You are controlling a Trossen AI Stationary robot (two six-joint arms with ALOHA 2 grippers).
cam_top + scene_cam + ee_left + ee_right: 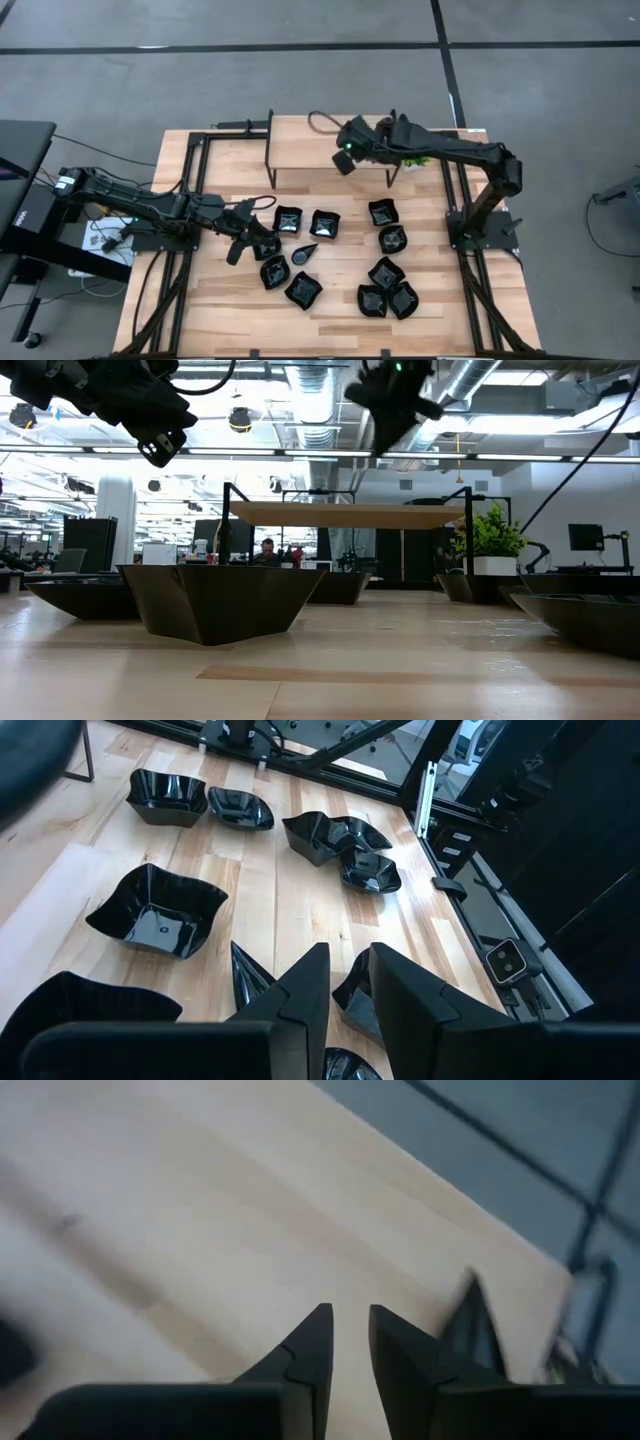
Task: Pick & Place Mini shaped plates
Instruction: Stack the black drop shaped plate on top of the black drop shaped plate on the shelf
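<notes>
Plates [330,255] on table [230,310], before shelf [310,150], seemingly.

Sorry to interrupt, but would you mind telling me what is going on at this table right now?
Two robot arms are sorting small black plates scattered on a wooden table. The left gripper hovers low over the plates at the cluster's left edge, jaws nearly together and empty. The right gripper is up over the raised shelf at the back, near a potted plant, jaws also holding nothing. No plate sits on the shelf.

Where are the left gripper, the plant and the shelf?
left gripper [243,243], high view, between fingertips.
plant [490,532], low view, leaves.
shelf [300,135], high view, wooden top.
</notes>
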